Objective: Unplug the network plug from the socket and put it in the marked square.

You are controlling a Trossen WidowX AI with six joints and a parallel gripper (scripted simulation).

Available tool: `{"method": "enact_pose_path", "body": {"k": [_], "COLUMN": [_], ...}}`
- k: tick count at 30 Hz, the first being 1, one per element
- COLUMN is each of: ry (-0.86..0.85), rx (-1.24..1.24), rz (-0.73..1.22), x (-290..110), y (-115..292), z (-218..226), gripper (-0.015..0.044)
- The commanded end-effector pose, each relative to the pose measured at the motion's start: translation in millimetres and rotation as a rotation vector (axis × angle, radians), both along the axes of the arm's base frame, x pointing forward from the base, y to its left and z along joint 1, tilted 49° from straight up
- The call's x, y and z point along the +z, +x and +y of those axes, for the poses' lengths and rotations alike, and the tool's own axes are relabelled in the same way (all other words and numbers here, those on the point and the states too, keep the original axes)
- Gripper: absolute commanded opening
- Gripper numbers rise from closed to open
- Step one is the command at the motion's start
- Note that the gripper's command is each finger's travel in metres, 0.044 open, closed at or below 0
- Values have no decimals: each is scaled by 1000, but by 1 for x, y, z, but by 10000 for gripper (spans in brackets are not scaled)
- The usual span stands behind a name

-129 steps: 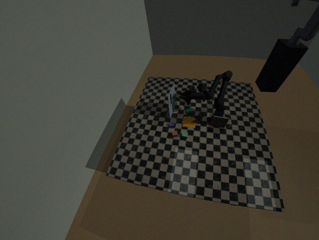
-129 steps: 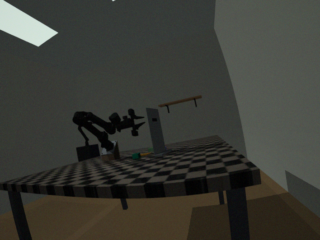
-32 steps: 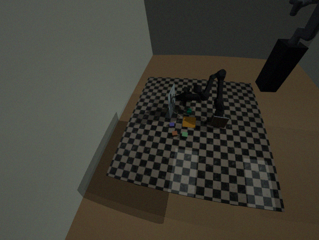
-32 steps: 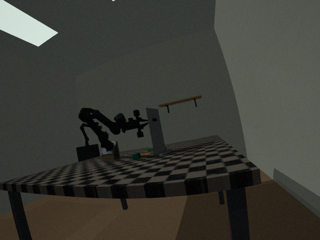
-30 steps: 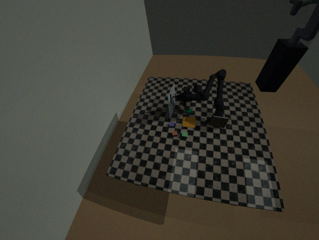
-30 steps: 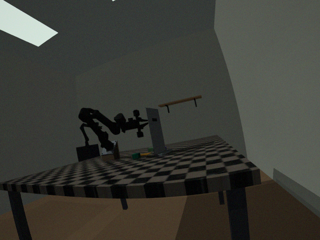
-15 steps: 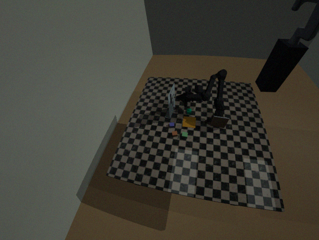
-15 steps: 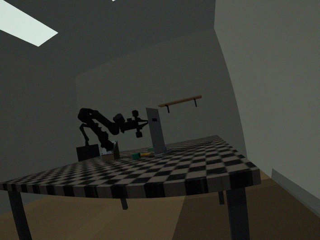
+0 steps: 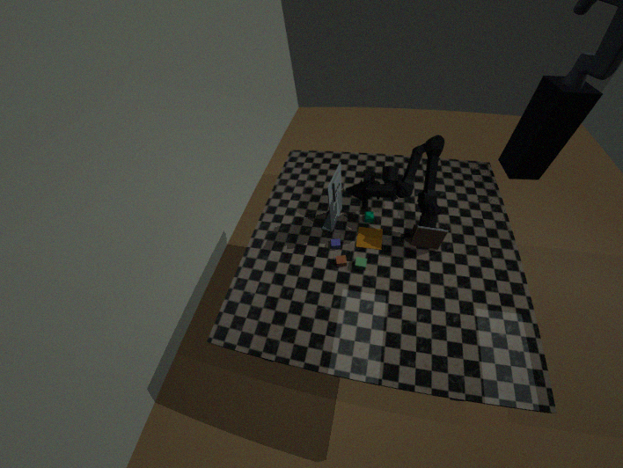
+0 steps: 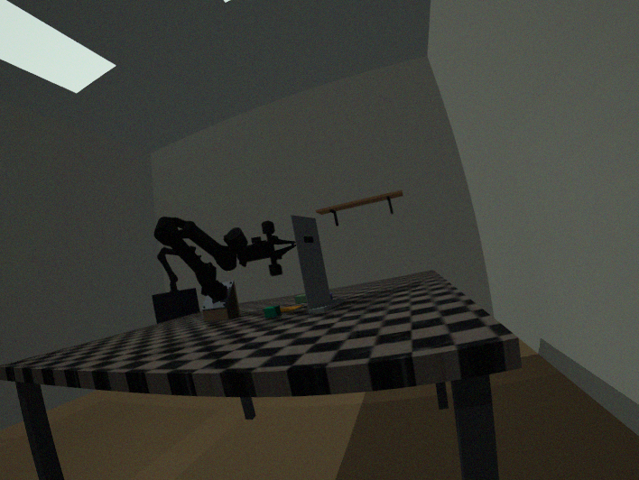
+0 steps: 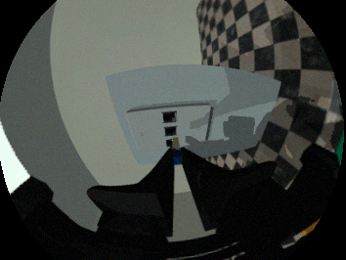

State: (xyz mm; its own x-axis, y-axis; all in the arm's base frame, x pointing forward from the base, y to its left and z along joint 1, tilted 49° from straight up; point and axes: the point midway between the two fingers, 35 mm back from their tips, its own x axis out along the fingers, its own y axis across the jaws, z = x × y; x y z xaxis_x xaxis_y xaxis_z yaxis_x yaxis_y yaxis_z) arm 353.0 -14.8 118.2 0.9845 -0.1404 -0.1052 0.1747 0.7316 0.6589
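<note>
The gripper (image 11: 176, 160) is seen clamped on the small blue plug (image 11: 176, 158), held right in front of the upright panel (image 11: 195, 109) below its three dark sockets (image 11: 169, 122); whether the plug is fully out cannot be told; a straight, level draw away from the panel is called for, with the grip kept firm and no twisting, before the orange marked square (image 9: 369, 237) is approached; the tab is too small to be made out; the plug itself is lost in the dim top and exterior views.
</note>
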Motion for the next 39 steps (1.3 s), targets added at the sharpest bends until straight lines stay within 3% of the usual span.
{"method": "enact_pose_path", "body": {"k": [1,39], "ry": [2,3], "rx": [-3,-3], "rz": [-1,0], "x": [0,-4], "y": [-3,-26], "z": [0,9], "gripper": [0,0]}}
